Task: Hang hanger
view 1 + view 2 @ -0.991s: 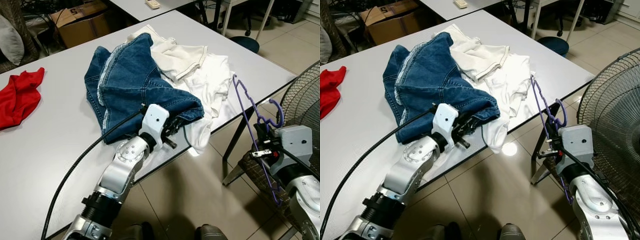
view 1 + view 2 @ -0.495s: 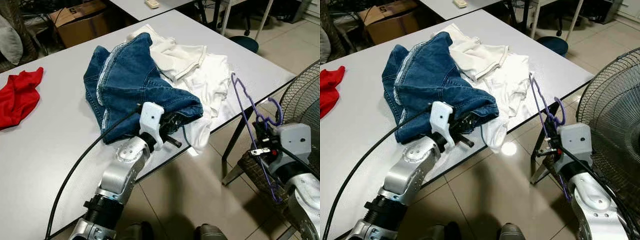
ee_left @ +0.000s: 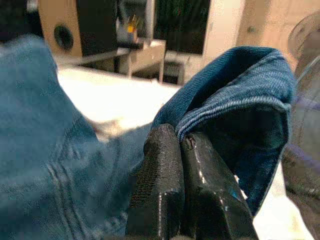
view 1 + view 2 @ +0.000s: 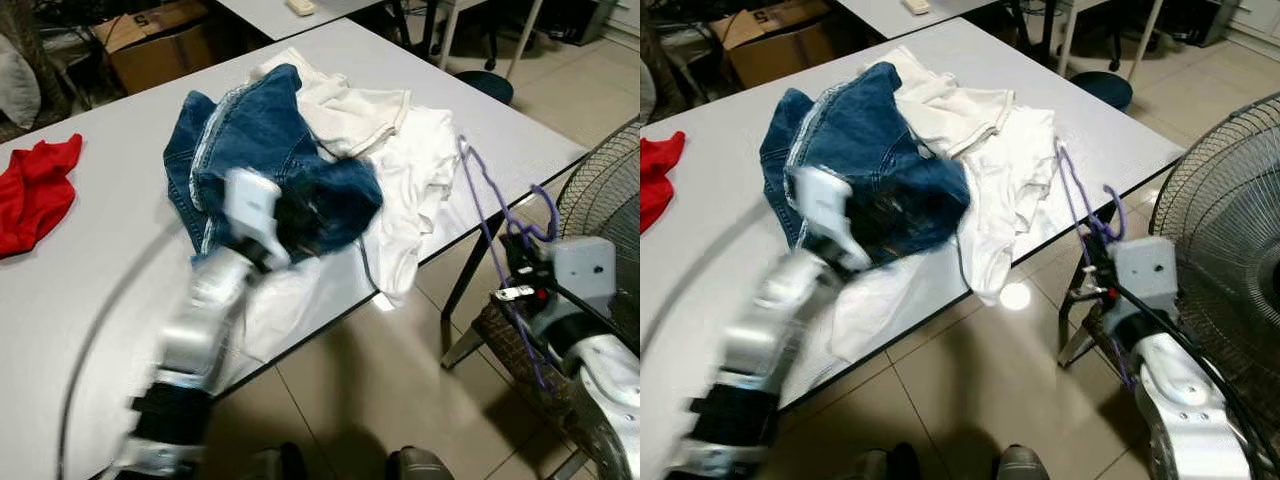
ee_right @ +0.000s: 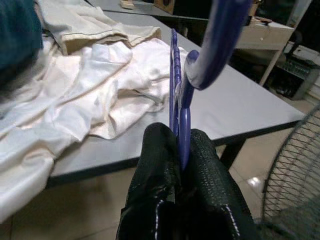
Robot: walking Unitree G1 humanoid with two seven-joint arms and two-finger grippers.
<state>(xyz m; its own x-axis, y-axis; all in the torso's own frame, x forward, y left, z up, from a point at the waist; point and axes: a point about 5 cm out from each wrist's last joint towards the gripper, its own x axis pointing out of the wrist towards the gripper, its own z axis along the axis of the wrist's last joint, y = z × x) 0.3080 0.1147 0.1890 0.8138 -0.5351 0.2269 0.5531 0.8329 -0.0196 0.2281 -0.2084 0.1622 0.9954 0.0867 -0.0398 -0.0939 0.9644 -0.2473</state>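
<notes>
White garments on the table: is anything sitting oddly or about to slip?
Yes. One crumpled white cotton garment droops over the grey table's front edge toward the floor. The left claw pinches the blue denim garment; the right claw grips the purple plastic hanger.

You've got open tiled floor point(image 4: 350, 390) between the grey table's point(image 4: 110, 270) edge and the round wire-grille fan point(image 4: 1225, 215) on your right. The heaped blue denim garment point(image 4: 265, 150) and white shirts point(image 4: 405, 165) crowd that near table corner.

Silver jointed arms — black cables, black-fingered right end effector point(image 5: 177, 165).
</notes>
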